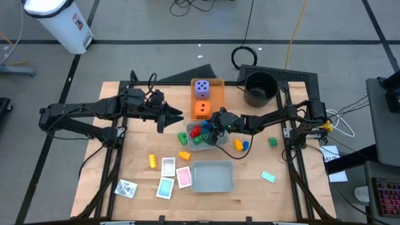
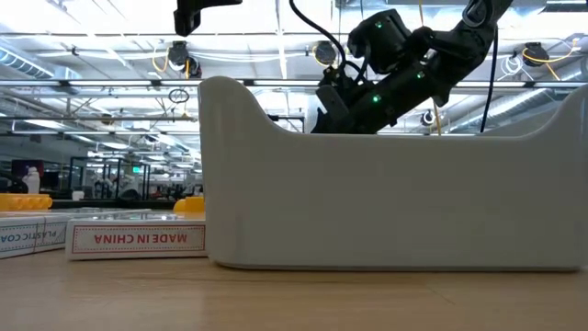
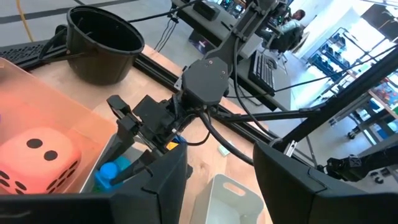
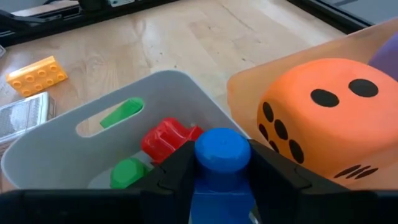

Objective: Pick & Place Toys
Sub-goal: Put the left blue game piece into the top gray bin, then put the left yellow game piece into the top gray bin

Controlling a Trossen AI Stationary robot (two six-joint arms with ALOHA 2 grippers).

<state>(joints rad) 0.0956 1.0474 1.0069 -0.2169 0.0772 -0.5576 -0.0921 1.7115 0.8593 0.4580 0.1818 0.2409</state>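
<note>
**Blue brick over the grey tray**

The right gripper (image 1: 209, 132) holds a blue brick (image 4: 221, 163) between its two fingers, right above a grey tray (image 1: 214, 143). A red brick (image 4: 166, 138) and green bricks (image 4: 127, 172) lie inside that tray. Just beside it sits the orange die (image 4: 326, 116) in a flat orange tray (image 1: 216, 86) — the purple die (image 1: 202, 89) is there too. The left gripper (image 1: 178, 115) waits near the trays, fingers apart, holding nothing. A yellow brick (image 4: 37, 76) lies on the table (image 1: 275, 156) — cards (image 1: 175, 176) too.
</note>
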